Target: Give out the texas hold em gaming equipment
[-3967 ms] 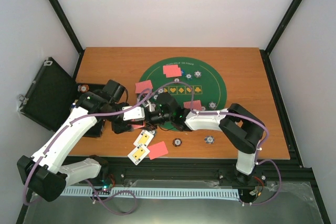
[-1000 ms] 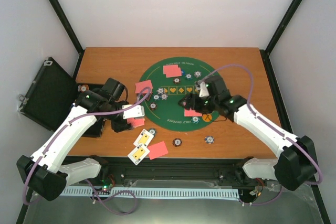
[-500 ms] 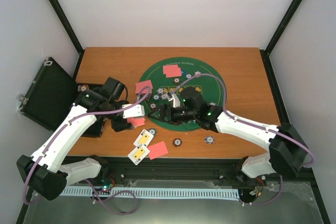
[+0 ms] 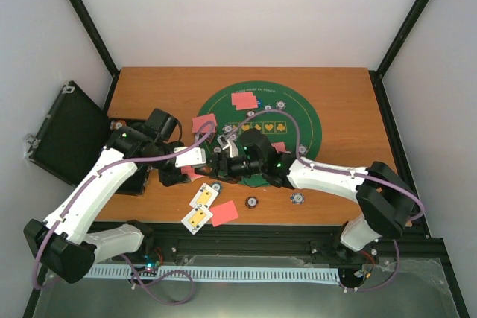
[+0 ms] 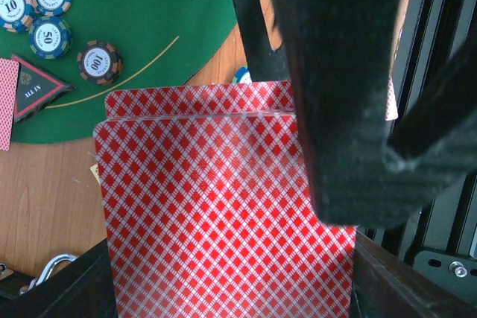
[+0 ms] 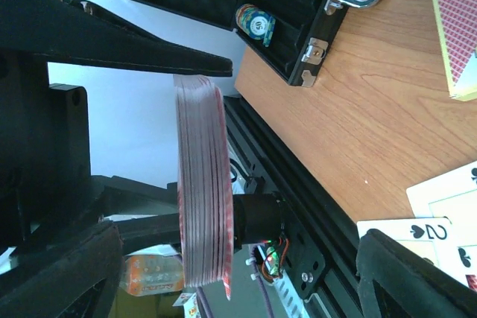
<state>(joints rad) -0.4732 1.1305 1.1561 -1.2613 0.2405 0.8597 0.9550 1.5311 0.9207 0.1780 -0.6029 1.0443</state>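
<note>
You have a few red-backed cards [image 4: 244, 99] and striped round chips [image 4: 297, 198] laid out, but your left claw [image 4: 185, 172] pinches the thick card stack [image 5: 223, 206] above the wooden counter [image 4: 343, 102], with your right claw [image 4: 218, 167] spread beside it, so there is more to deal.

A blurred black gripper finger [image 5: 343, 94] hides the right side of the red-backed cards [image 5: 216, 206].

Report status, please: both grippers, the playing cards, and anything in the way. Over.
Left gripper shut on red-backed deck of playing cards. Right gripper open, jaws astride the deck, not closed. Nothing seen in the way.
</note>
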